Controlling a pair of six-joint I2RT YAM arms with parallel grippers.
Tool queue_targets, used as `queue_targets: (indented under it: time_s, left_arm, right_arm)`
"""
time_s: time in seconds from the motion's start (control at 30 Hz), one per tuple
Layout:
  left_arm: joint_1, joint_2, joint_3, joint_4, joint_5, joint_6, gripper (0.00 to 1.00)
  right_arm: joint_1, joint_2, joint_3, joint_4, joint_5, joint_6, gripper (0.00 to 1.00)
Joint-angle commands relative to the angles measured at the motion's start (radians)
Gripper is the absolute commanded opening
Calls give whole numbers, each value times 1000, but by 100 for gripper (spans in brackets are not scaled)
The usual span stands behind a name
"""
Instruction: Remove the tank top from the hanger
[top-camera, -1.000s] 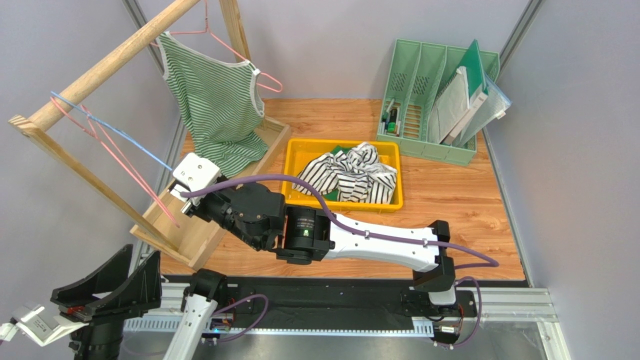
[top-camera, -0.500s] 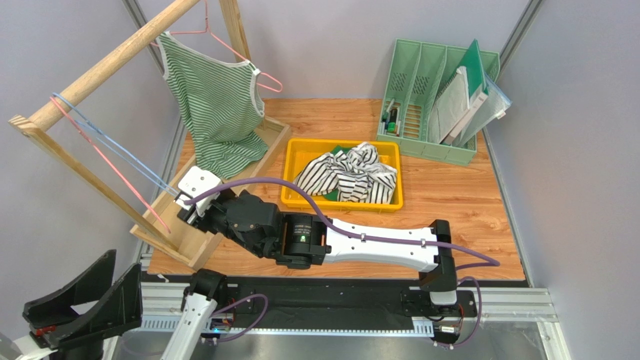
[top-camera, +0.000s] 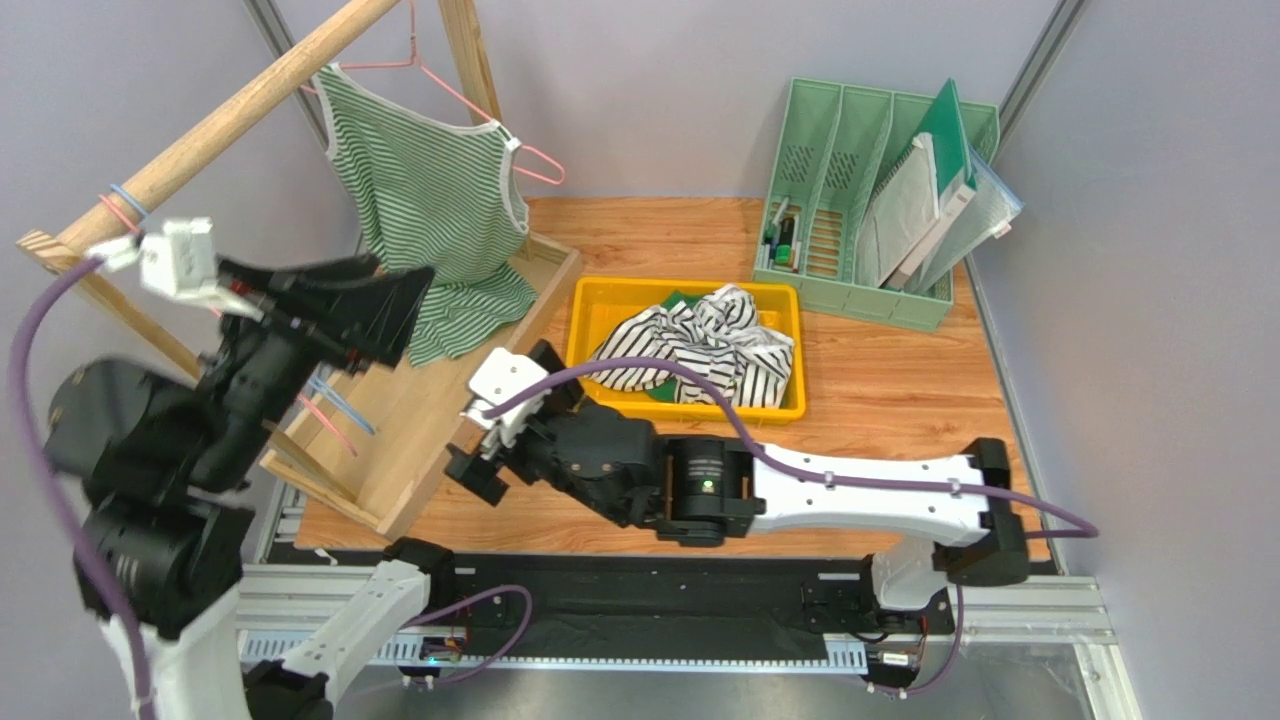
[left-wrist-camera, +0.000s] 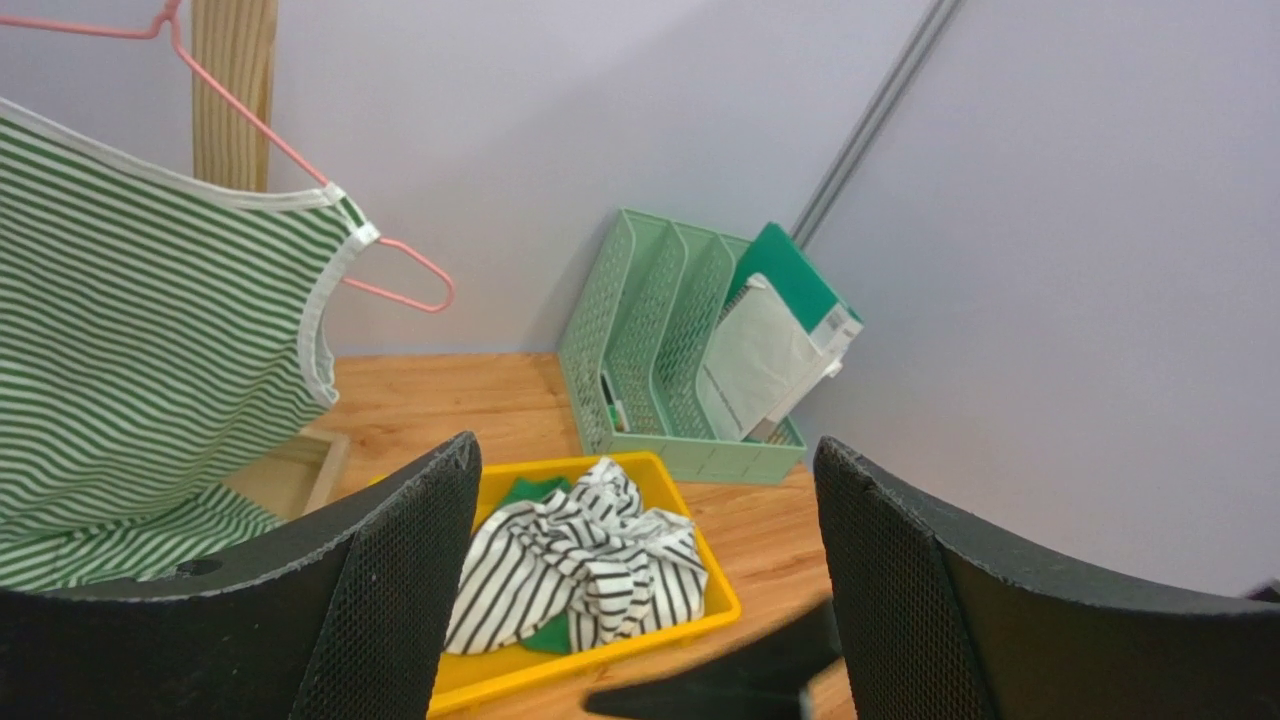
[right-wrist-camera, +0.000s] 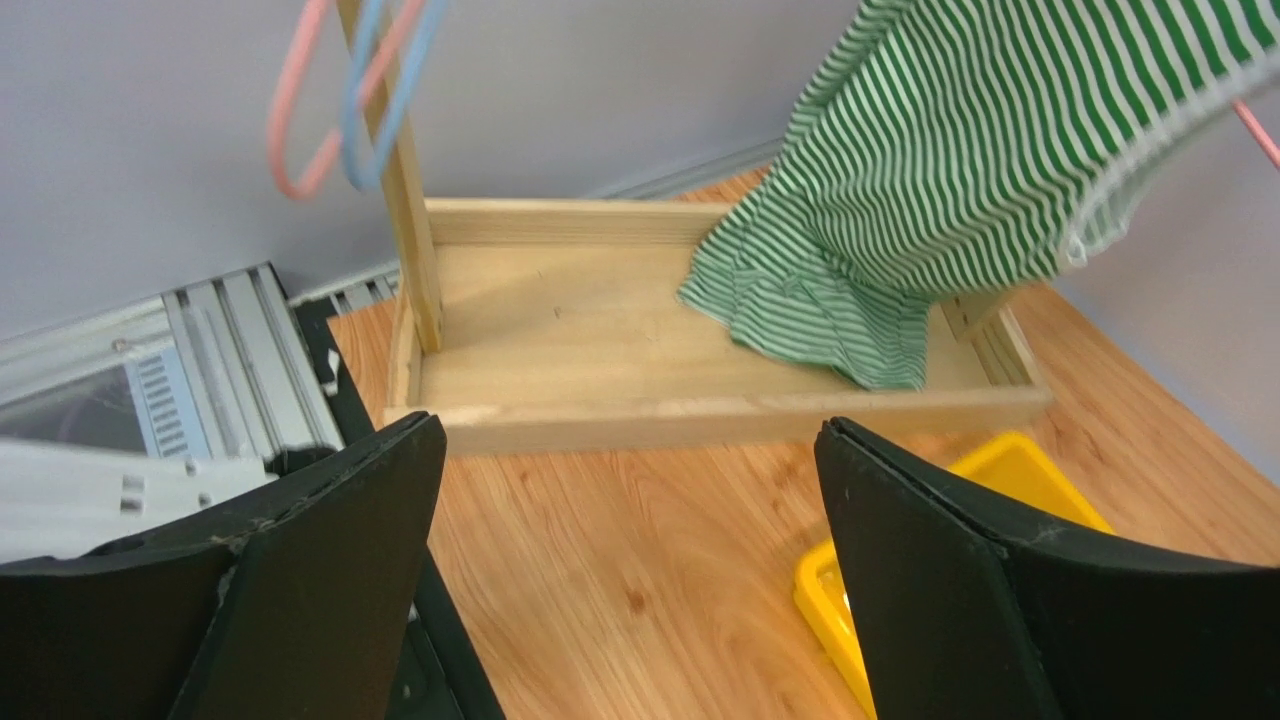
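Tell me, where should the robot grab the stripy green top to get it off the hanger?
Probably the shoulder strap of the top, right where the end of the pink hanger pokes out. Come from that open side, the one facing the yellow bin, and slide the strap down off the tip. The hanger slopes downward there, and nothing blocks that side.

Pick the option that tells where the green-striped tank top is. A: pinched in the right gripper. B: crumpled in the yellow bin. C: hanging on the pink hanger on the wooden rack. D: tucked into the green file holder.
C: the green-striped tank top hangs by its straps from the pink hanger, which is hooked over the wooden rack.
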Motion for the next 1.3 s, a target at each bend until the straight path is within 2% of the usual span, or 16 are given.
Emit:
queue_targets:
  time_s: [0.0,0.1,0.23,0.47,0.63,0.8,1.0,1.13,1.27]
  left_arm:
    - [0,160,100,44,-66,29,86]
    - [0,339,176,40,-175,39,86]
    - [0,487,229,85,-269,-4,87]
    - [0,694,302,113,-433,-112,86]
    - [1,760,299,156,-507,-150,86]
    - [1,779,275,224,-547,-139,77]
    - [1,836,282,283,-568,-130,75]
    - [1,869,308,293,-626,-138,72]
    - [1,898,325,319,-692,-135,72]
  right_arm:
    - [2,-194,-156,32,72,76,99]
    - [2,-317,-324,29,110,146,99]
    - [0,-463,-529,21,173,217,99]
    - [-23,-630,-683,-55,224,317,100]
    - [-110,-646,-720,-141,210,418,100]
    - [-211,-615,-761,-165,110,470,100]
    - [-256,-564,-755,-192,32,548,100]
    - [-271,-508,-645,-360,96,654,100]
    - [-279,-446,-561,-509,252,722,100]
